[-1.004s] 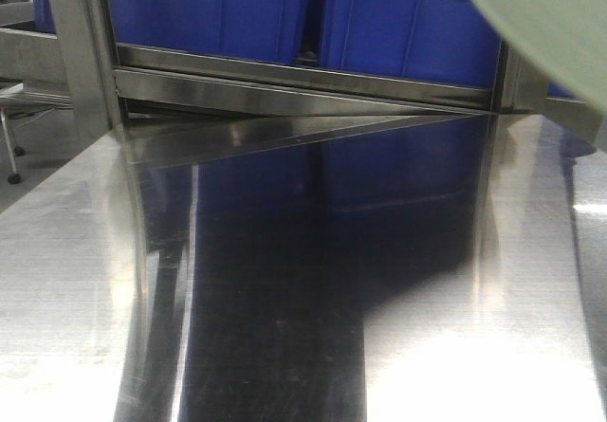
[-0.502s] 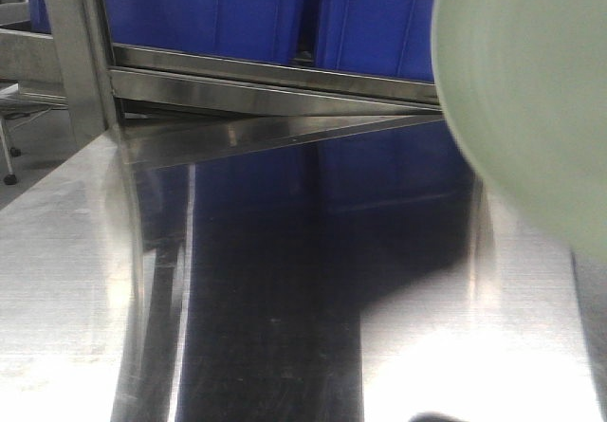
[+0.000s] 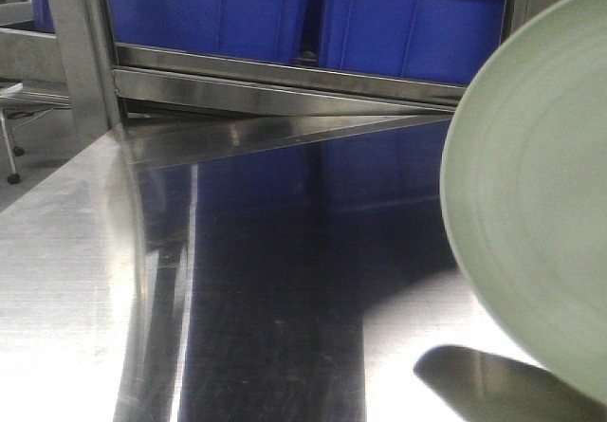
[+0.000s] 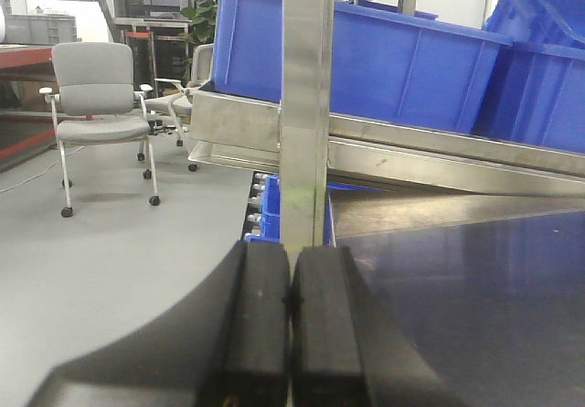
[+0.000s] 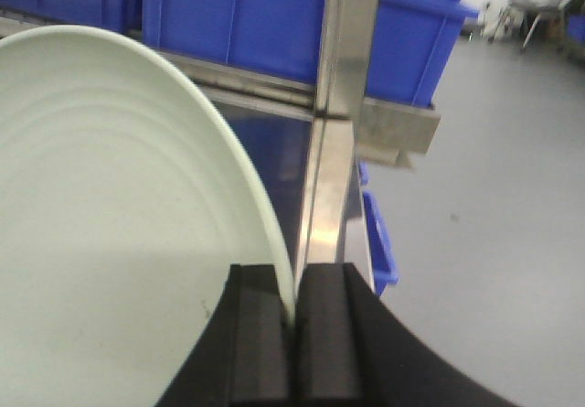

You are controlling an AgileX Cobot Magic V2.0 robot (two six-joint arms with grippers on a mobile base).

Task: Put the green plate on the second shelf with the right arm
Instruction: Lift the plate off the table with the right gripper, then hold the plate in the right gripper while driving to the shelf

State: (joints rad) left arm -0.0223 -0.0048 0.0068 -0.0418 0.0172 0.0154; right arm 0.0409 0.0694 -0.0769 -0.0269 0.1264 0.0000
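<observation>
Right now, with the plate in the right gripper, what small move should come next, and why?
Probably tilt the green plate flatter and lower it. The right gripper pinches its rim, holding it nearly on edge, and its shadow on the steel surface suggests it is not yet resting there.

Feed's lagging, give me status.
Right gripper shut on green plate rim. Plate tilted over steel surface. Left gripper shut, empty. Upright post close beside plate.
</observation>
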